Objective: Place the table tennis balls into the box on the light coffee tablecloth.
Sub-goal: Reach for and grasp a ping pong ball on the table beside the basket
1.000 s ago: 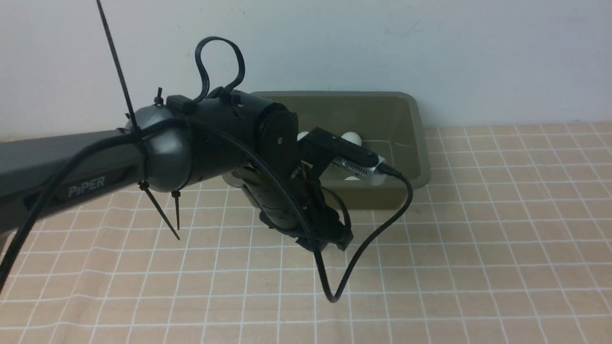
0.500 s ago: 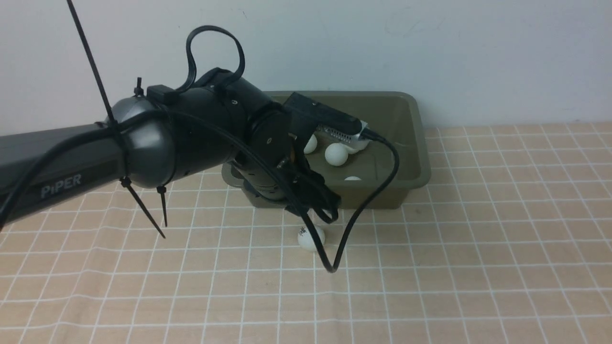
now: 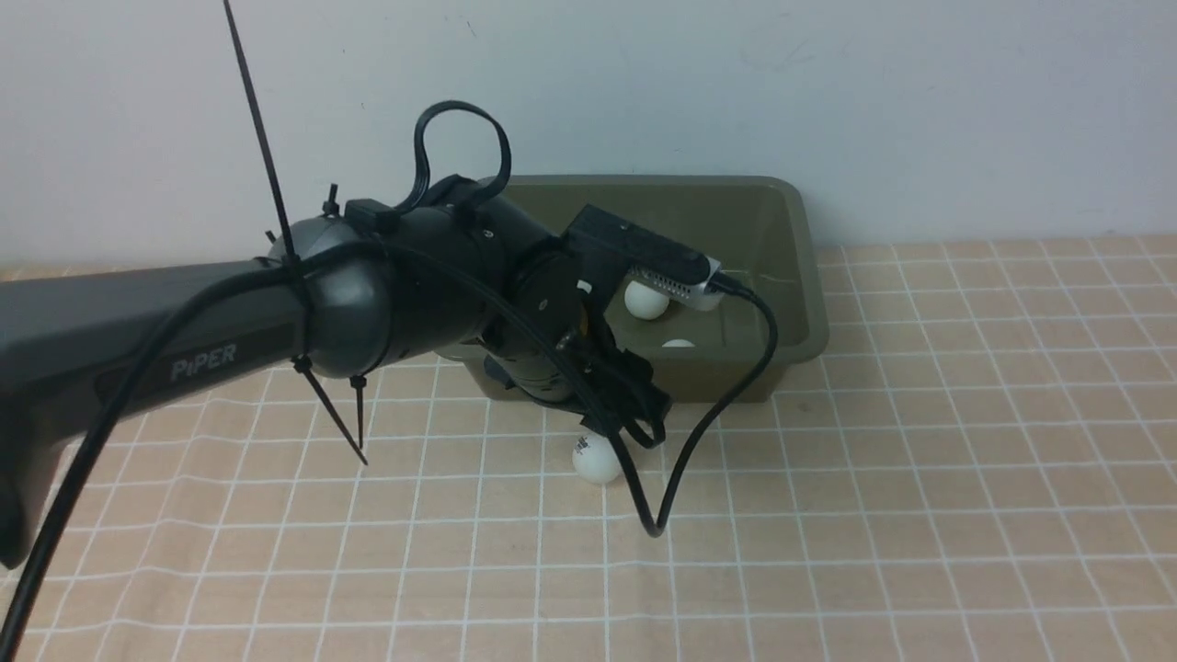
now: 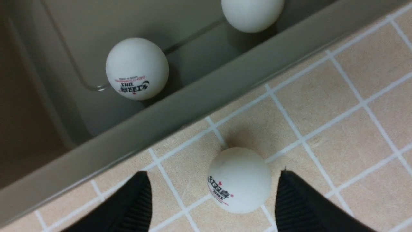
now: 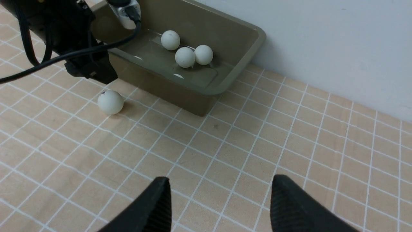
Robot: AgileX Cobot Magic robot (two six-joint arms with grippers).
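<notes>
One table tennis ball lies on the light coffee tablecloth, just in front of the olive-green box. My left gripper hangs above it, open. In the left wrist view the ball sits on the cloth between the spread fingers, touching neither, and my left gripper holds nothing. Five balls rest inside the box. My right gripper is open and empty over bare cloth, well away from the loose ball.
The box stands against the white back wall. The left arm's black cable hangs in a loop above the cloth. The box's near rim runs close to that ball.
My left gripper shifted over the cloth and uncovered the ball, which stayed lying in front of the box. Its fingers now stand apart. The right arm has not moved.
</notes>
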